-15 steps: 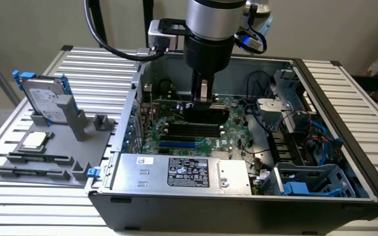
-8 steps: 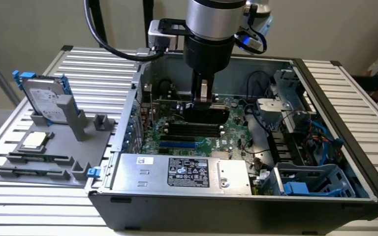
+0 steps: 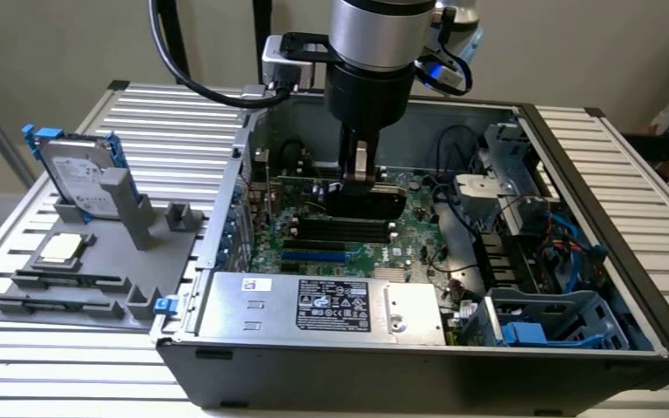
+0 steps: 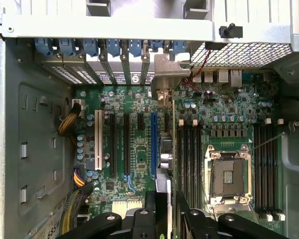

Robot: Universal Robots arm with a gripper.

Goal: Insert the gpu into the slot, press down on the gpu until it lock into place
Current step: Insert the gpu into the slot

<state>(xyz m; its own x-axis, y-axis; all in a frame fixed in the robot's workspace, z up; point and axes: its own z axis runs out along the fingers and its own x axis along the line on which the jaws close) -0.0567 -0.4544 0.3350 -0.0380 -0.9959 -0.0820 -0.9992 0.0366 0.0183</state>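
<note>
**GPU held above the board, fingers closed on it, not yet seated**

The single robot gripper [image 3: 361, 185] is hanging in the upper middle of the exterior view, reaching down into the open dark grey computer case [image 3: 428, 383]; its 2 black fingers [image 4: 152, 211] are closed on the card, 1 on each side, holding it.

The thin flat black gpu [image 3: 381, 207] is being held upright over the green motherboard [image 3: 311, 239], near the middle of the exterior view; in the wrist view it is showing edge-on as a narrow line [image 4: 172, 149], just beside the long blue expansion slot [image 4: 153, 144], with its silver metal end bracket [image 4: 164, 77] close to the row of rear slot openings.

Judging from this, the placing step is not yet done: the card is lined up with the board and is still being held clear above it; its contact edge is not yet in the slot. Nothing is showing a latch engaged, so the pressing-down and locking are, in my estimate, not yet done.

The large silver labelled power-supply box [image 3: 323, 305] is lying untouched in the lower middle of the exterior view.
</note>
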